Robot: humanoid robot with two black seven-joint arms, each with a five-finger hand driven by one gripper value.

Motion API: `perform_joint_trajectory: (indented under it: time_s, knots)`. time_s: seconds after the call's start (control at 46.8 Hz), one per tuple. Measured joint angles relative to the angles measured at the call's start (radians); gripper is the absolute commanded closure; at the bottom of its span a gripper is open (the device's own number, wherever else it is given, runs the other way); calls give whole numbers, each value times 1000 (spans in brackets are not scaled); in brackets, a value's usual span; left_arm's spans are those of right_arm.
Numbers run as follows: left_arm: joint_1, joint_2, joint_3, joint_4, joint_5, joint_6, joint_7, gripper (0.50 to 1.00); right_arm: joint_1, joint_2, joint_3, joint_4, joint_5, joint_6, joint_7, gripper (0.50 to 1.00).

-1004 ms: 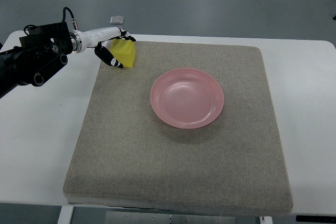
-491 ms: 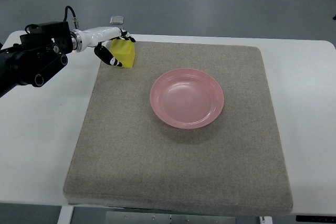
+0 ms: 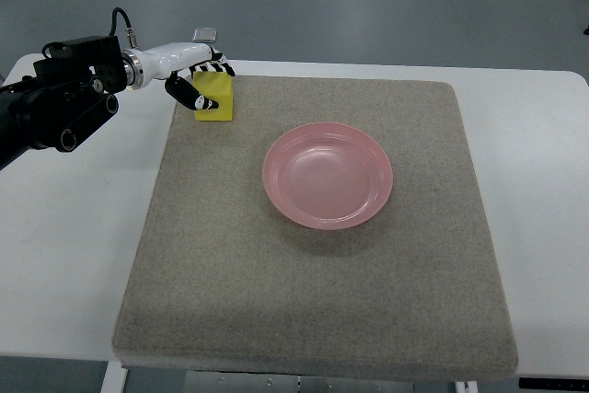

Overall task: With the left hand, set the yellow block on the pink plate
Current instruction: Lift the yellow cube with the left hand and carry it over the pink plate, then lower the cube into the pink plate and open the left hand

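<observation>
The yellow block [image 3: 216,100] is at the far left corner of the grey mat [image 3: 313,283]. My left hand [image 3: 202,80] reaches in from the left edge and is shut on it, thumb [image 3: 187,94] against its near face and the other fingers [image 3: 217,65] curled over its far side. The block's near and top faces show squarely. The pink plate [image 3: 328,173] sits in the middle of the mat, to the right of the block and nearer to me, with nothing in it. My right arm does not show.
The mat covers most of a white table [image 3: 64,255]. The black forearm housing [image 3: 55,103] hangs over the table's far left corner. A small grey object [image 3: 206,34] lies beyond the table's far edge.
The block has gone from tilted to square-on and sits in about the same place in the picture. The thumb is still against the block's near face.
</observation>
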Motion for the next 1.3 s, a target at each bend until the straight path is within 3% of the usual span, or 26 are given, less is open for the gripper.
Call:
perform_joint_trajectory:
  time_s: [0.299, 0.406, 0.705, 1.303]
  knots:
    - [-29, -5, -18, -38, -16, 4, -1, 911, 0, 0, 0, 0, 0, 0, 0, 576]
    - [-31, 7, -18, -119, -25, 3, -2, 885, 0, 0, 0, 0, 0, 0, 0, 576]
    - [-31, 10, -18, -335, -22, 2, 0, 883, 0, 0, 0, 0, 0, 0, 0, 576]
    - [-18, -4, 69, -560, 37, -14, -1, 842, 0, 0, 0, 0, 0, 0, 0, 576]
